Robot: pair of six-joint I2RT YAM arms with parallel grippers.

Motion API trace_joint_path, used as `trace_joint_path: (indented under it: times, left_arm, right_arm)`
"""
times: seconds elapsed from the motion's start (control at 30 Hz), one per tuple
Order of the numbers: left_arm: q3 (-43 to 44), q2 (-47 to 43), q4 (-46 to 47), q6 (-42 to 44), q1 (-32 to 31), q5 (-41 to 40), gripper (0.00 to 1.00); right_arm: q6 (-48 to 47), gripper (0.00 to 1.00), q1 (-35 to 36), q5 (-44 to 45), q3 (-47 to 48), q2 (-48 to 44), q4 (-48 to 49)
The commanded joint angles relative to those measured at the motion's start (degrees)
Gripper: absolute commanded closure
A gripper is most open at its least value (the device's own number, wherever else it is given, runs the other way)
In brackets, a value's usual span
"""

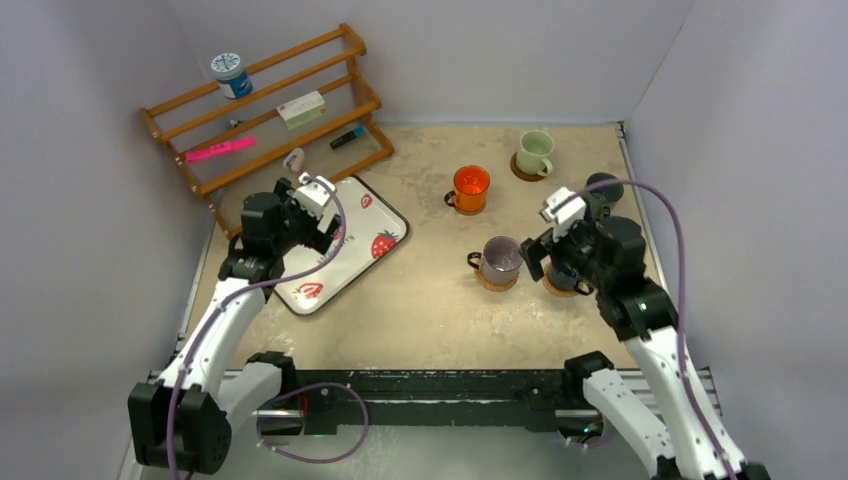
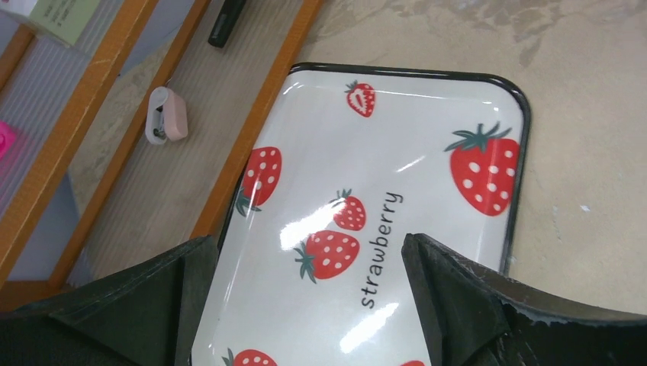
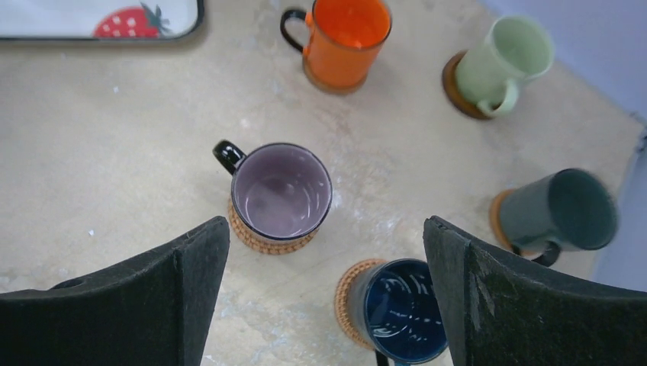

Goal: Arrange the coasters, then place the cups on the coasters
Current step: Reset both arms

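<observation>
Five cups stand on coasters at the right of the table. The orange cup (image 1: 470,187) (image 3: 345,38) and the pale green cup (image 1: 535,152) (image 3: 507,61) are farthest back, the green one on a brown coaster (image 3: 454,84). The dark grey-green cup (image 1: 604,188) (image 3: 561,212) is at the far right. The purple-grey cup (image 1: 500,260) (image 3: 281,191) sits on a woven coaster (image 3: 259,238). The dark blue cup (image 3: 404,309) sits on another woven coaster (image 3: 349,293). My right gripper (image 1: 555,255) (image 3: 326,225) hangs open above these two, holding nothing. My left gripper (image 1: 318,222) (image 2: 309,252) is open and empty over the strawberry tray.
The white strawberry-print tray (image 1: 390,215) (image 2: 427,130) lies left of centre. Behind it a wooden rack (image 1: 270,110) holds a blue-and-white jar (image 1: 231,75), a pink item (image 1: 220,150), a white box (image 1: 302,108) and a black marker (image 1: 347,137). White walls enclose the table.
</observation>
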Motion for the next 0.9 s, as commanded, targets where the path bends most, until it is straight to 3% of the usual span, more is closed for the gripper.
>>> trace_joint_path:
  times: [0.0,0.07,0.3,0.63,0.87]
  left_arm:
    - [-1.0,-5.7,-2.2,3.1,-2.7,3.9,0.0]
    - [-0.7,-7.9,-4.5,3.5,-2.9,7.8,0.0]
    - [-1.5,-21.4,-11.2,5.9,-2.9,20.4,0.0]
    - [-4.5,-39.1,-12.8,3.6,-2.9,17.1,0.0]
    - [-4.4,-41.0,-14.8,3.1,-2.9,17.5,0.0]
  right_arm:
    - [0.5,0.01,0.1,-2.9,0.4,-8.2,-1.7]
    - [-0.5,0.01,0.1,-4.1,0.0,-10.6,-4.4]
    - [0.8,0.01,0.0,-1.6,-5.6,-24.7,-0.5]
    - [3.9,0.01,0.0,-4.3,-9.0,-38.6,1.3]
    - [5.1,0.01,0.0,-7.9,-9.3,-43.3,0.2]
